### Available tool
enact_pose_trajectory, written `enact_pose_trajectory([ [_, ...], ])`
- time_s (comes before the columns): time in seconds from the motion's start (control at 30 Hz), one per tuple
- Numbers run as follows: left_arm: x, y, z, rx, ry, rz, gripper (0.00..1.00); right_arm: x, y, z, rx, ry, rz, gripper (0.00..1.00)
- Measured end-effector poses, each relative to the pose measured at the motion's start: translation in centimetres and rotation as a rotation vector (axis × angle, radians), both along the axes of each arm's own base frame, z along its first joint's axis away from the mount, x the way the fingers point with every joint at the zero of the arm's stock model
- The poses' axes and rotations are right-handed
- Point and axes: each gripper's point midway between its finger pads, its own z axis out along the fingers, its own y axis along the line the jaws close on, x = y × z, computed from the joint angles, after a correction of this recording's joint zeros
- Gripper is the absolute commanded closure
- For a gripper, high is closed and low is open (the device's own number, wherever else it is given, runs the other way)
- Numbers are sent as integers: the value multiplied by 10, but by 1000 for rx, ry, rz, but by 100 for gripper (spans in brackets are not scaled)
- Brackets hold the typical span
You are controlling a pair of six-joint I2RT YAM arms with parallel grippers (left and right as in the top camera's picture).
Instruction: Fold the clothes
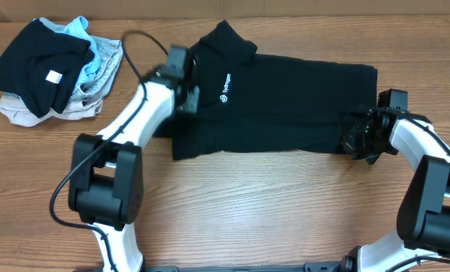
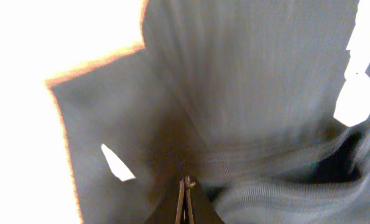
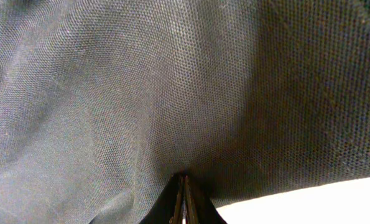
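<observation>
The black polo shirt (image 1: 285, 106) lies across the middle of the table, collar to the upper left and white chest logo (image 1: 226, 88) facing up. My left gripper (image 1: 185, 100) sits at the shirt's left edge near the collar and sleeve, shut on the fabric. In the left wrist view the jaws (image 2: 186, 182) are closed with black cloth (image 2: 247, 93) bunched at the tips. My right gripper (image 1: 355, 140) is at the shirt's lower right corner, shut on the hem. The right wrist view shows its jaws (image 3: 183, 177) closed on the weave (image 3: 141, 93).
A pile of other clothes (image 1: 88, 75) lies at the back left: a bundled black garment with a square white tag (image 1: 54, 76), plus light blue and beige pieces. Bare wooden table (image 1: 247, 211) lies in front of the shirt.
</observation>
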Motion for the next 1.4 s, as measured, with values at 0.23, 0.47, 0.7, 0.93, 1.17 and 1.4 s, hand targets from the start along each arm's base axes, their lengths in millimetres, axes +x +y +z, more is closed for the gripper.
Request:
enact_pose_trajectory([
  [0.23,-3,-23,52,-59,34,-81,94,0,0,0,0,0,0,94],
  [0.47,-37,-51,25,-83,153,-223,95,-2,0,0,2,10,0,94],
  [0.7,-39,-58,-29,-106,107,-259,94,-2,0,0,2,10,0,92],
  [0.93,-60,-58,-46,-146,180,-223,95,-3,0,0,2,11,-1,91],
  [1.17,-24,-72,-34,-193,16,-222,88,0,0,0,0,2,0,91],
  [1.4,0,-71,-22,-191,-66,-158,85,0,0,0,0,1,0,90],
])
